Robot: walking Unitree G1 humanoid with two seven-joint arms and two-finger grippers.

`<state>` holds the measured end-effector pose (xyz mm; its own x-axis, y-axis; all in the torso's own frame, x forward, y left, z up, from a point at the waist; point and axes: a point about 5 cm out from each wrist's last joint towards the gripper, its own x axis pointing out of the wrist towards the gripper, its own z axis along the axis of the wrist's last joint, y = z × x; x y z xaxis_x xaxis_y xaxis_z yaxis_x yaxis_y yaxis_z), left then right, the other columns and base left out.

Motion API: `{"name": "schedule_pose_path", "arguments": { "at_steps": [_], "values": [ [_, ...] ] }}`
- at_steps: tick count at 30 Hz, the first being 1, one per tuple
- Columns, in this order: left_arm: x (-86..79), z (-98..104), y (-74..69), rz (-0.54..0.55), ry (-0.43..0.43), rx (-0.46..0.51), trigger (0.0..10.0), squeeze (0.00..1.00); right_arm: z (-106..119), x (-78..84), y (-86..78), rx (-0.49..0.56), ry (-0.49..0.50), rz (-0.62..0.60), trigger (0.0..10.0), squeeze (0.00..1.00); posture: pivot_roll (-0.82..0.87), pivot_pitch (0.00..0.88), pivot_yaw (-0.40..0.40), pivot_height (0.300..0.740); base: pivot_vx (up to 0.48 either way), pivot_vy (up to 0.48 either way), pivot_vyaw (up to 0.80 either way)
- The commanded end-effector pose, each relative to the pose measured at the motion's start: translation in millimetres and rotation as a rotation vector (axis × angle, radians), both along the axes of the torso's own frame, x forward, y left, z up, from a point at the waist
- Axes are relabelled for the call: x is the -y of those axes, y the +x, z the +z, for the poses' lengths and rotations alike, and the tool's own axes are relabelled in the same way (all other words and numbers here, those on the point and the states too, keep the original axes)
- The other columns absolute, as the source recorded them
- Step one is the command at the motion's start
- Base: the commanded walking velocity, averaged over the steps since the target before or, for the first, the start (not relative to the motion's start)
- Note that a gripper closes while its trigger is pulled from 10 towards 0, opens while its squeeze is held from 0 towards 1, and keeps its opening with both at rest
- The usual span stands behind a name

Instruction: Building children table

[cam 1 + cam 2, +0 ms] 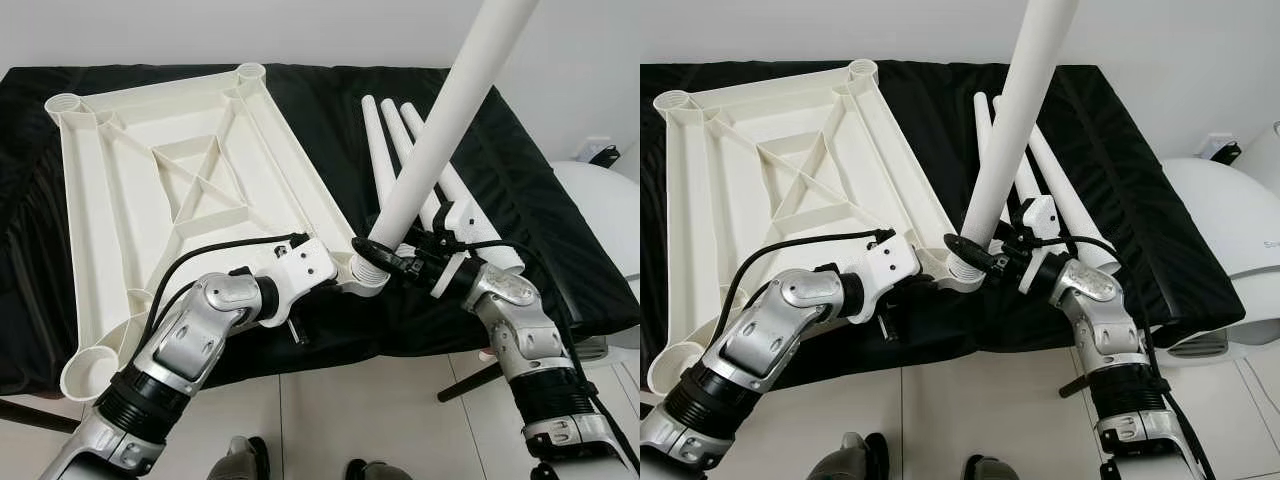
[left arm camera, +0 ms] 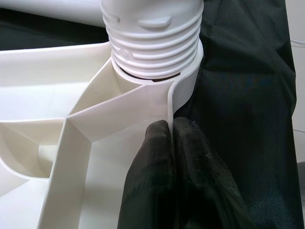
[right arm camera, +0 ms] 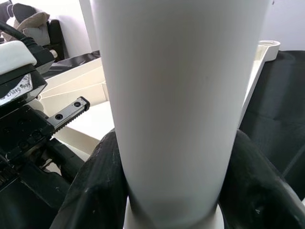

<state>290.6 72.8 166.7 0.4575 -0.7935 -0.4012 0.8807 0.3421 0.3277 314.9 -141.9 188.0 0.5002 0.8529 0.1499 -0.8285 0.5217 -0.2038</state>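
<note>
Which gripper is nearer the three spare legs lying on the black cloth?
Right. The right gripper clamps the raised leg at its base, directly beside the spare legs. The left gripper pinches the tabletop rim by the corner socket, farther away.

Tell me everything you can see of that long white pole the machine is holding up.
The white leg is a smooth, plastic-looking tube with a ribbed screw thread at its lower end. It stands tilted, its top out of frame, with the thread sitting in a corner socket of the upturned tabletop. The right gripper clasps it just above the thread. The left gripper pinches the tabletop's rim beside that socket.
</note>
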Motion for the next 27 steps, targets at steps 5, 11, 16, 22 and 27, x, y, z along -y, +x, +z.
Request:
{"name": "schedule_pose_path", "arguments": {
  "at_steps": [5, 11, 16, 22, 27],
  "values": [
    [-2.6, -23, -5.3, 0.028, 0.046, -0.094, 10.0, 0.0, -18, -7.5, -9.8, -0.049, -0.027, 0.031, 10.0, 0.0, -0.01, 0.197, -0.032, 0.74, 0.0, 0.0, 0.0],
    [-2.9, -23, -5.1, 0.03, 0.046, -0.094, 10.0, 0.0, -20, -8.0, -12.4, -0.057, -0.022, 0.029, 10.0, 0.0, -0.01, 0.198, -0.032, 0.74, 0.0, 0.0, 0.0],
    [-3.2, -22, -4.4, 0.032, 0.045, -0.096, 10.0, 0.0, -22, -8.2, -15.8, -0.062, -0.002, -0.001, 10.0, 0.0, -0.02, 0.202, -0.028, 0.74, 0.0, 0.0, 0.0],
    [-2.9, -21, -3.9, 0.033, 0.042, -0.096, 10.0, 0.0, -22, -11.4, -16.8, -0.062, 0.009, -0.018, 10.0, 0.0, -0.02, 0.204, -0.029, 0.74, 0.0, 0.0, 0.0],
    [-3.6, -21, -4.1, 0.038, 0.042, -0.096, 10.0, 0.0, -20, -17.0, -18.8, -0.059, 0.033, -0.033, 10.0, 0.0, -0.01, 0.206, -0.033, 0.74, 0.0, 0.0, 0.0]
  ]
}}
